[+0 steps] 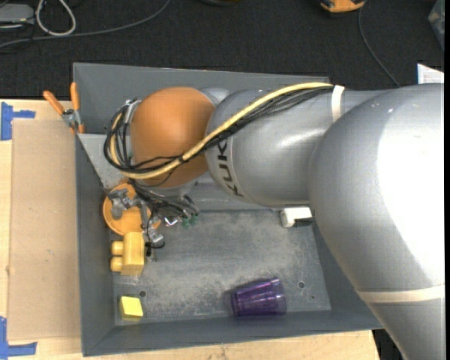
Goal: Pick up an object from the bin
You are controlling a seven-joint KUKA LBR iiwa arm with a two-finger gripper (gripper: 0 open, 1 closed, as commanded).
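Gripper [144, 222] low at the frame's left, above a yellow studded plastic brick [129, 253] beside a flat orange disc [111, 211].
How far the claw is open cannot be told. A ribbed purple cup [258, 298] lies sideways at lower centre. The glossy grey arm [285, 156] shows the letters "KUK".

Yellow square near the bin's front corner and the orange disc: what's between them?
A chunky yellow block lies between the yellow square and the orange disc, in the camera view.
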